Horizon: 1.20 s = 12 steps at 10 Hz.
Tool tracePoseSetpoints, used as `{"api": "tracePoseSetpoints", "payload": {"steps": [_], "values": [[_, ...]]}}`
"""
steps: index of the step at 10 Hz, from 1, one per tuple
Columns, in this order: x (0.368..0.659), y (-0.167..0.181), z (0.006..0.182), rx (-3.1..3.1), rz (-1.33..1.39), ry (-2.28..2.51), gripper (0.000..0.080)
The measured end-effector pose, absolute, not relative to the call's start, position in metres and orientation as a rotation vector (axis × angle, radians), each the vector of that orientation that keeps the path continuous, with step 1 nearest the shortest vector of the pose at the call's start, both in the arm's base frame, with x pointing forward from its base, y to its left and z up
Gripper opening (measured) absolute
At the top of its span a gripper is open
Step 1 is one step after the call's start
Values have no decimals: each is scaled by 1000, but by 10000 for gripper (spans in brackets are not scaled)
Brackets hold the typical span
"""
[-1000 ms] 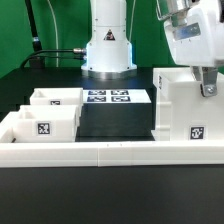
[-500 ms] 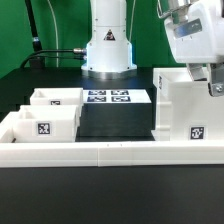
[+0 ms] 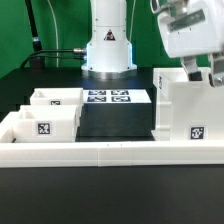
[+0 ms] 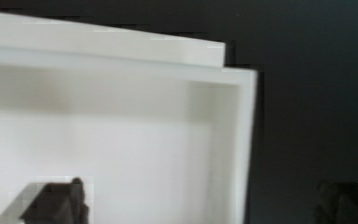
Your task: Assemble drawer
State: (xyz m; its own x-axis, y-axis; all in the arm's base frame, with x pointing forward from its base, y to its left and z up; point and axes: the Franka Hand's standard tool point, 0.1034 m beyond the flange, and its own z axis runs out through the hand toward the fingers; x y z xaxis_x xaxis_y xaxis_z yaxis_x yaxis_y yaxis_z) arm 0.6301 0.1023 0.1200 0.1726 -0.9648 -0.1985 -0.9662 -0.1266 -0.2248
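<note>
The tool (image 3: 203,72) hangs over the top of the drawer housing (image 3: 185,115), which stands on the table (image 3: 110,195) at the exterior view's right. In the wrist view its 2 fingers (image 4: 51,205) are spread wide and hold nothing. This spread probably serves to let go of the housing. A small drawer box (image 3: 45,122) sits well apart at the exterior view's left.
</note>
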Motion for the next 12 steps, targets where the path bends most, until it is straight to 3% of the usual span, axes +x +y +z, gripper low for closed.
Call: {"api": "tracePoseSetpoints", "payload": {"steps": [3, 6, 10, 12], "values": [[611, 88, 149, -2223, -32, 1701, 648], [611, 88, 144, -2327, -53, 1572, 648], [603, 49, 148, -2727, -158, 801, 648], [603, 43, 147, -2774, -186, 654, 648]]}}
